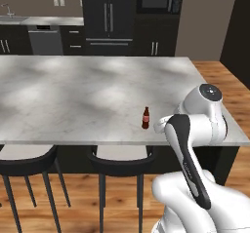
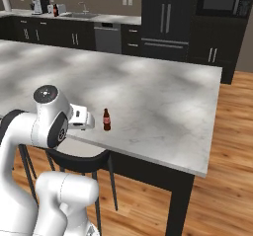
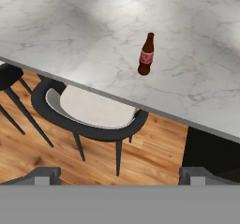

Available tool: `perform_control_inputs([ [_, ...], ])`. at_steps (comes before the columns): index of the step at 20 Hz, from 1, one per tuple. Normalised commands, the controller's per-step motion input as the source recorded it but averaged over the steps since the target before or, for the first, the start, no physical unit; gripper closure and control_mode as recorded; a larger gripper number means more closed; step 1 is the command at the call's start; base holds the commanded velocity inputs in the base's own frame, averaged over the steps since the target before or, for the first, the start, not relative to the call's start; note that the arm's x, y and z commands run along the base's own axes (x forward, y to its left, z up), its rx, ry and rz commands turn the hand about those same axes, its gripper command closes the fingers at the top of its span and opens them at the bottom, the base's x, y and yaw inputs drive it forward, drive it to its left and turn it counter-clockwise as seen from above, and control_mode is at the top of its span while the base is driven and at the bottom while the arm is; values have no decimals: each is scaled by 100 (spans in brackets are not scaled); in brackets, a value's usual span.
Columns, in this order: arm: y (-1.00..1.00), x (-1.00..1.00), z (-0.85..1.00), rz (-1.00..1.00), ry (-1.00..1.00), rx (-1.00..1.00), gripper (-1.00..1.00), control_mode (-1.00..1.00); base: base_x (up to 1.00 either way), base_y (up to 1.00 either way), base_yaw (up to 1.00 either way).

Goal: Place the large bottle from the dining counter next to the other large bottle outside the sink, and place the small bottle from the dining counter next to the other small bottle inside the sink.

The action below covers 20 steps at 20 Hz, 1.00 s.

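Hidden: the end effector showed just two dark fingertips at the hand view's bottom edge.
End effector: jaws stood wide apart, holding nothing.
Small bottle: one, upright on the surface, near its front edge.
Stools: two, partly tucked under the surface.
Far sink: visible on the back counter.

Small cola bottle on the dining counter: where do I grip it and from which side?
Take the small bottle around its labelled body, below the narrow neck, where it looks widest. It stands upright near the dining counter edge nearest the robot, above a stool, so a level approach from that edge, jaws open, looks safest.
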Motion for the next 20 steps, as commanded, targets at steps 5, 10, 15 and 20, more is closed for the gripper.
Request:
perform_control_inputs([
  [5,0,4,0,0,0,0,-100,-100,0,0,0],
  [10,-4,12,0,0,0,0,-100,-100,0,0,0],
  [15,-11,21,-1,0,0,0,-100,-100,0,0,0],
  [20,-11,26,-4,0,0,0,-100,-100,0,0,0],
])
